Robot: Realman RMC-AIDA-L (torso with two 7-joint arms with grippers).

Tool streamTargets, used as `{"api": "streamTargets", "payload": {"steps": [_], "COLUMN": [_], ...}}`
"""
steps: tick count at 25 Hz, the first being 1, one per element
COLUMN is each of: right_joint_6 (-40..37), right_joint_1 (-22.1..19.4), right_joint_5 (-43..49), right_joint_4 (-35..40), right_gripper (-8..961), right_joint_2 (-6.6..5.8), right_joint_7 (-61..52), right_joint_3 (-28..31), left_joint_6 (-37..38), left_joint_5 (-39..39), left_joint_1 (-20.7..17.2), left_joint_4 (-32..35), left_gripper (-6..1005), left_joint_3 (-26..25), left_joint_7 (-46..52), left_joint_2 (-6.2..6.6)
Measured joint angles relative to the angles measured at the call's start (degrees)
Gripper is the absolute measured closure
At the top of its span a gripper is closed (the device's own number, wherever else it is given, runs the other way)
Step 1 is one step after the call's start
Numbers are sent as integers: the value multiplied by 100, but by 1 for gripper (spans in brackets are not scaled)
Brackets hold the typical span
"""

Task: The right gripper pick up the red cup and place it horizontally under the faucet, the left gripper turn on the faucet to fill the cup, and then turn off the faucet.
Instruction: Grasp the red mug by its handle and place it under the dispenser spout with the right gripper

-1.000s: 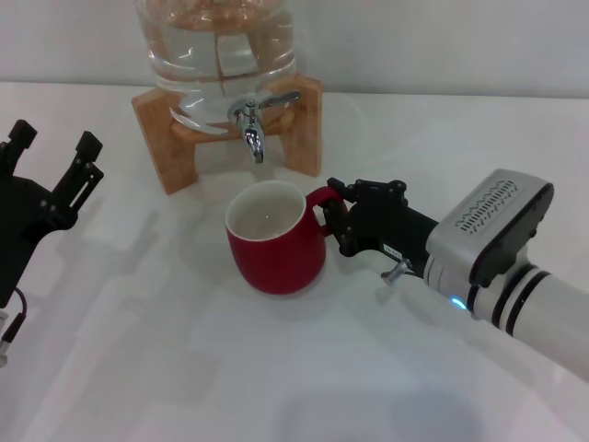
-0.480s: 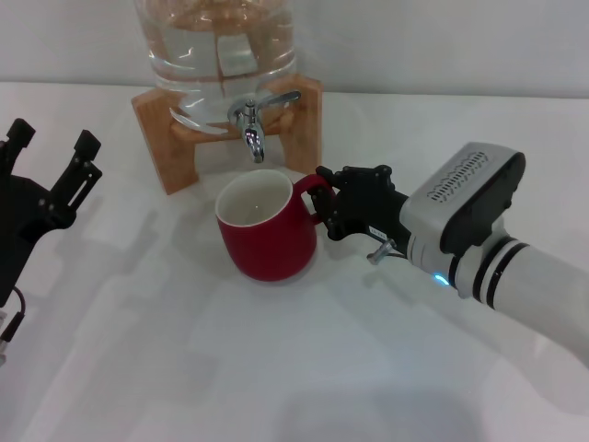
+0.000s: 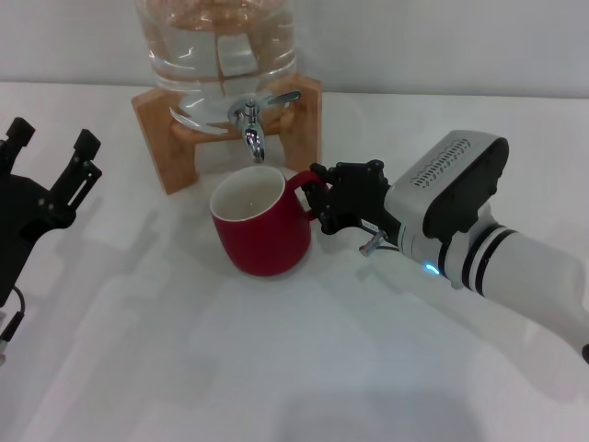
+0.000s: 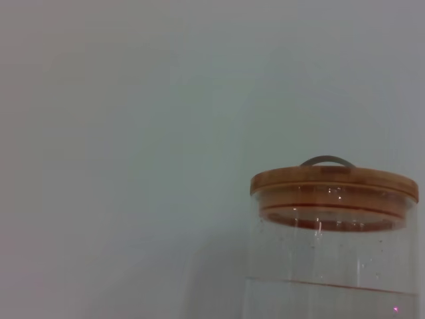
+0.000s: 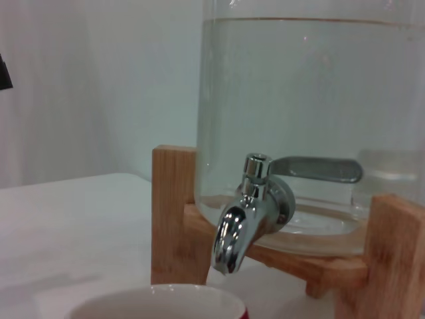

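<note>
The red cup (image 3: 259,230) stands upright on the white table, cream inside, just in front of and below the chrome faucet (image 3: 250,125). My right gripper (image 3: 316,204) is shut on the cup's red handle at its right side. In the right wrist view the faucet (image 5: 247,216) with its lever pointing sideways hangs above the cup's rim (image 5: 156,304). My left gripper (image 3: 53,164) is open and empty at the far left, apart from the faucet.
A glass water dispenser (image 3: 217,46) sits on a wooden stand (image 3: 166,129) at the back. The left wrist view shows its wooden lid (image 4: 334,189) and the water inside. The white table (image 3: 230,368) stretches to the front.
My right gripper has carried the red cup to the left, closer under the faucet. The left arm has not moved.
</note>
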State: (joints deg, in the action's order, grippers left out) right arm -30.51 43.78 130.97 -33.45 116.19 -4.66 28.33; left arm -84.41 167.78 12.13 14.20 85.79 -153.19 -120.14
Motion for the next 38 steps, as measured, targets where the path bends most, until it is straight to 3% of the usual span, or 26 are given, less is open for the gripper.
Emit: {"api": "streamTargets", "payload": {"steps": [11, 38], "right_joint_6": [417, 790], "right_joint_1": [160, 118], "right_joint_5": [7, -93], "right_joint_4": [0, -30], "right_gripper": [810, 812], "right_joint_2": [0, 0], "right_joint_7": [2, 0], "right_joint_3": [264, 649], "left_joint_6": [-91, -187], "left_joint_5": [0, -9], "left_joint_1": [-10, -68], "left_joint_4": [-28, -32], "left_gripper": [124, 124], "left_joint_3": [-1, 0], "left_joint_7": [0, 9], "left_joint_2": [0, -9]}}
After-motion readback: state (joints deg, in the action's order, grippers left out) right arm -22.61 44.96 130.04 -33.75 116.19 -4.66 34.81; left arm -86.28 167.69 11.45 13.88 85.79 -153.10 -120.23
